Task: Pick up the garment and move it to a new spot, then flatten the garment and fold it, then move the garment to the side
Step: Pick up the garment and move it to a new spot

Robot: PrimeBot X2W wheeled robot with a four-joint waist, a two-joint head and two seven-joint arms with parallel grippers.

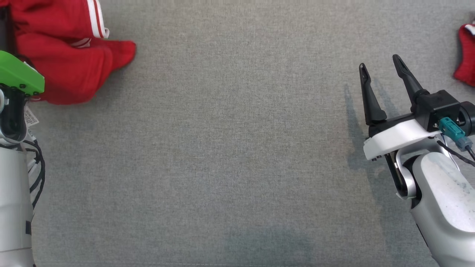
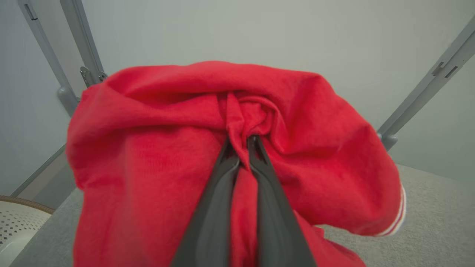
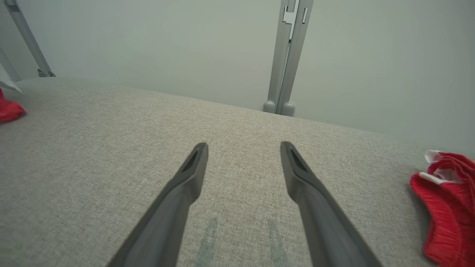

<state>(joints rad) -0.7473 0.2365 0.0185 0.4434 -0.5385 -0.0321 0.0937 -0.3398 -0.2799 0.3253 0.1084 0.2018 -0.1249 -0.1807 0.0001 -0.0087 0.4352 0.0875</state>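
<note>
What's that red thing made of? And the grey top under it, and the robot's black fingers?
The red garment looks like soft knit cloth, matte and slightly fuzzy; it bunches into folds. The grey table top seems covered in woven fabric, since a speckled weave shows. The right claw has fingers that are probably hard plastic: dark, smooth and dull.

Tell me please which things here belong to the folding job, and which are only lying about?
Belong to the job:
- red garment, pinched in the shut left tool
- right tool, open, above the grey table cover

Lying about:
- another red cloth piece at the table's right edge
- grey metal posts
- white perforated object
</note>
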